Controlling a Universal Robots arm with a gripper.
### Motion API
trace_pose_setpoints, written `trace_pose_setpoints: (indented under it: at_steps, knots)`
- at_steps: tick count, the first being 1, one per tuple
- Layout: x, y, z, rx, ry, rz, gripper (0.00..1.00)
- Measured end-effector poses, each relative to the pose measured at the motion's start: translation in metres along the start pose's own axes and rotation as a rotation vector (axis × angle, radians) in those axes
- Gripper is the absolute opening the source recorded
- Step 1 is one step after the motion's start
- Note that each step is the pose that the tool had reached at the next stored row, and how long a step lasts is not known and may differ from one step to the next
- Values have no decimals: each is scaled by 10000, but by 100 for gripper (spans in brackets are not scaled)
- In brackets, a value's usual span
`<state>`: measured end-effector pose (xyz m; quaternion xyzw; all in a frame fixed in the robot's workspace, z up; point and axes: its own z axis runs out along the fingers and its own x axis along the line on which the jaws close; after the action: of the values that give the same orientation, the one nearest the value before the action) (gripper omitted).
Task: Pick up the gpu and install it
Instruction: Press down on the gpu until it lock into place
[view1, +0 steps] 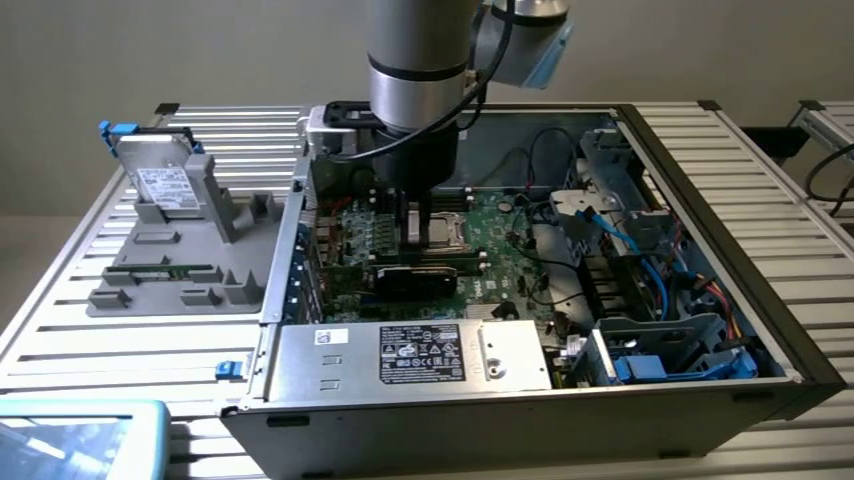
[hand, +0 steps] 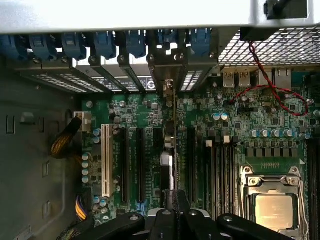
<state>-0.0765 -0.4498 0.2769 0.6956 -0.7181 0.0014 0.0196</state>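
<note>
A slatted metal table (view1: 80, 330) carries everything. An open computer case (view1: 747, 330) is set on it toward the exterior view's right — its interior exposed upward. Just beside the case, on the exterior view's left, a grey parts holder (view1: 174, 290) is laid flat on the slats. A light blue tray (view1: 80, 440) is seen at the near left corner.

A plain grey wall (view1: 200, 50) stands at the far side. A table (view1: 120, 330) made of long silver metal slats fills the near part. The light is soft.
</note>
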Motion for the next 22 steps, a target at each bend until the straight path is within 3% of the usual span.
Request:
trace_pose_setpoints:
  at_steps: [17,19,22]
  knots:
    - [-2,-3,126,-5,10,0,12]
    - [-4,-2,72,-6,-15,2,12]
    - [3,2,-71,-13,2,3,12]
